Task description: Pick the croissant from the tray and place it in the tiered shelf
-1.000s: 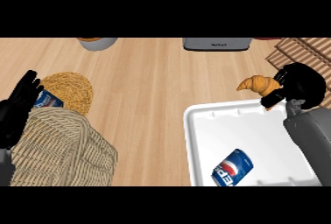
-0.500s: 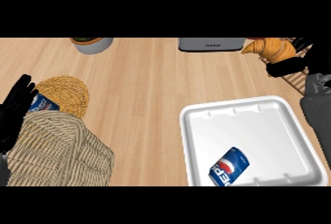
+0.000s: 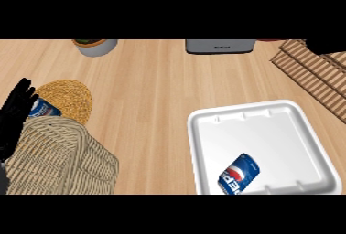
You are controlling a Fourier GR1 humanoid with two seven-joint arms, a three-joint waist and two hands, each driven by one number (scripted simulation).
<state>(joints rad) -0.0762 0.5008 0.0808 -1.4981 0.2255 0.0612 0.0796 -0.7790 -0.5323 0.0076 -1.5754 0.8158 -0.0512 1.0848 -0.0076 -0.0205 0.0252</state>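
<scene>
The white rectangular foam tray (image 3: 270,137) at lower right holds only a blue soda can (image 3: 238,173) lying on its side. The croissant cannot be seen. At upper right stands the slatted wooden tiered shelf (image 3: 310,73); above it an edge of the black right hand (image 3: 327,45) shows, too little to tell its state. The black left hand (image 3: 19,114) rests at the left edge, fingers straight and apart, beside a woven wicker basket (image 3: 61,155).

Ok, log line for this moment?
croissant: not in view | tray: holds can | left hand: open, resting, left edge | right hand: by shelf, mostly hidden
</scene>
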